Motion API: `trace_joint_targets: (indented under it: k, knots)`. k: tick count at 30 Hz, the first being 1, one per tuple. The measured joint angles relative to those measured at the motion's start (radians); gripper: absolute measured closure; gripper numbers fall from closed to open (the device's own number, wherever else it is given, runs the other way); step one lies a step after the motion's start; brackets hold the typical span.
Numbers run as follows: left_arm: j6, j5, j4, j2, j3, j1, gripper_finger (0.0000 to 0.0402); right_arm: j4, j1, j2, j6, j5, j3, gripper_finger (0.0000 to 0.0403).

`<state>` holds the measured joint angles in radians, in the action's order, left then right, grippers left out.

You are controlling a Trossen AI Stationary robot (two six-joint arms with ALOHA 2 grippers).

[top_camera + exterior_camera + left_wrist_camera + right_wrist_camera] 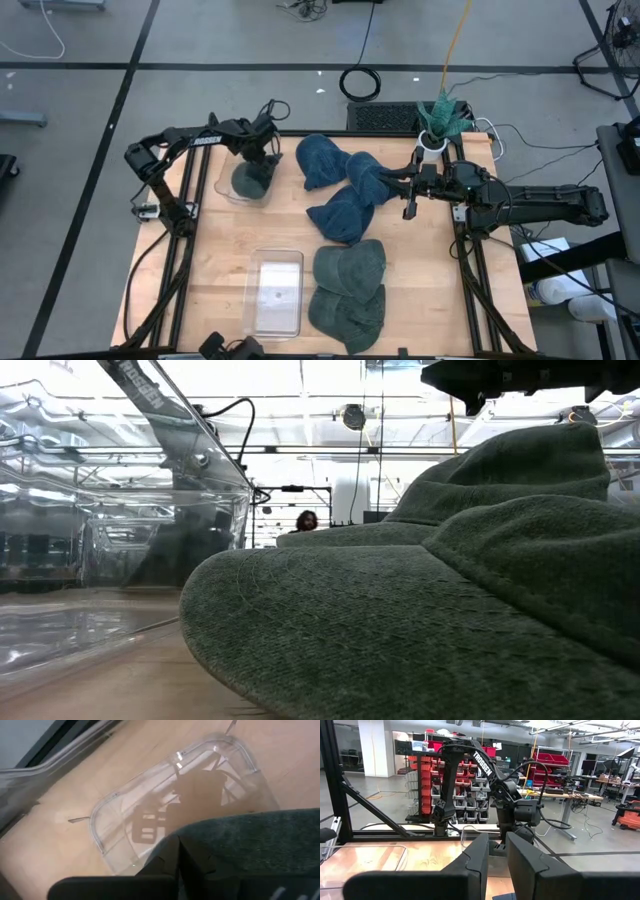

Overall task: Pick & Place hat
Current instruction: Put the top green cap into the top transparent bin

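We count three blue hats [345, 190] mid-frame and two green hats [348, 290] below, on the table [220, 260]. Left gripper [262, 163] clenches a third green hat [250, 180] over one of two clear bins [228, 185]. Right gripper [400, 185] holds nothing.

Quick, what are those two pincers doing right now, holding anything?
Left pincer: closed on a grey-green hat over the clear bin.
Right pincer: at the blue hats; holding nothing.

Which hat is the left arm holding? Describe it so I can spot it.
On the wooden table, find the clear bin at the far left corner. The left gripper holds a grey-green hat over it, the only hat away from the blue and green piles.
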<state>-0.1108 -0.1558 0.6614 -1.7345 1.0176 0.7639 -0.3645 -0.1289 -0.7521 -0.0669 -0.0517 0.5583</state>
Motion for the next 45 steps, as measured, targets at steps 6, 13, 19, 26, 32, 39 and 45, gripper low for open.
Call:
trace_joint_targets:
  k: [6, 13, 19, 26, 32, 39, 45]
  knots:
    - [0.0, -0.083, 0.01, 0.116, -0.002, -0.001, 0.0397, 0.0, 0.0, 0.0, 0.0, 0.0, 0.0, 0.0348]
    - [-0.067, 0.008, 0.127, 0.356, 0.001, -0.017, 0.0398, 0.003, 0.0, 0.0, 0.0, 0.0, 0.0, 0.0348]
    - [-0.23, 0.125, 0.322, 0.459, -0.009, -0.107, 0.0396, -0.002, 0.0, 0.0, 0.0, 0.0, 0.0, 0.0348]
    - [-0.34, 0.119, 0.087, 0.429, -0.222, -0.252, 0.0393, -0.006, 0.0, 0.0, 0.002, -0.002, 0.0, 0.0348]
    - [-0.425, 0.101, -0.001, 0.365, -0.338, -0.265, 0.039, -0.006, 0.0, 0.0, 0.001, -0.004, 0.0, 0.0348]
    - [-0.37, 0.128, -0.041, 0.35, -0.314, -0.248, 0.0397, -0.013, -0.001, 0.0, 0.0, -0.004, 0.0, 0.0348]
    - [-0.325, 0.099, 0.012, 0.38, -0.198, -0.25, 0.0385, -0.007, -0.001, 0.0, 0.0, -0.004, 0.0, 0.0348]
